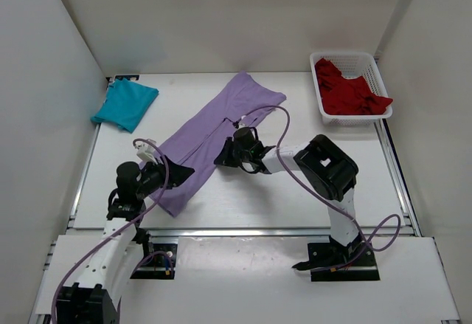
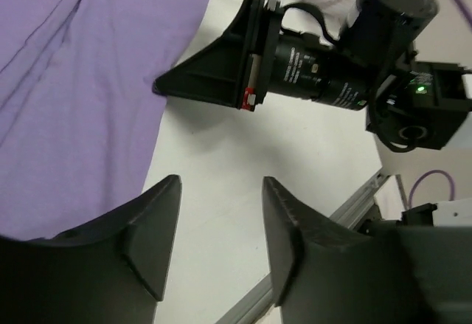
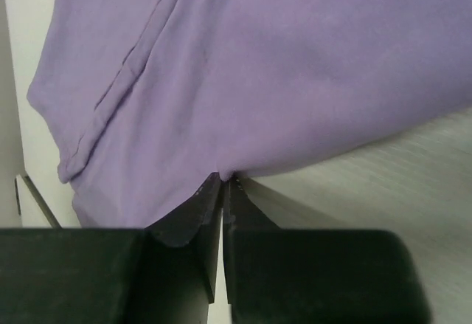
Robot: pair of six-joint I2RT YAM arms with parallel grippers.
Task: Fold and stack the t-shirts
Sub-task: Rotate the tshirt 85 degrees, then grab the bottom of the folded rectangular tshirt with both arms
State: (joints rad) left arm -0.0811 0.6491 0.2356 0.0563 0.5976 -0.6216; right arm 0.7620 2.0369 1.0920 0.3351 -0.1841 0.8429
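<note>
The lavender t-shirt (image 1: 214, 128) lies in a long diagonal strip across the middle of the table. My right gripper (image 1: 220, 160) is at its right edge, shut on a pinch of the lavender fabric (image 3: 258, 80), with the tips (image 3: 223, 180) closed at the hem. My left gripper (image 1: 186, 170) hovers at the shirt's near end. It is open (image 2: 221, 184) with only bare table between its fingers and the shirt (image 2: 74, 102) just to the left. A teal-blue t-shirt (image 1: 125, 104) lies folded at the far left. The red t-shirt (image 1: 350, 94) is crumpled in the basket.
A white mesh basket (image 1: 352, 57) stands at the far right corner. White walls enclose the table on three sides. A metal rail (image 1: 243, 229) runs along the near edge. The right arm (image 2: 310, 69) reaches across close in front of the left gripper.
</note>
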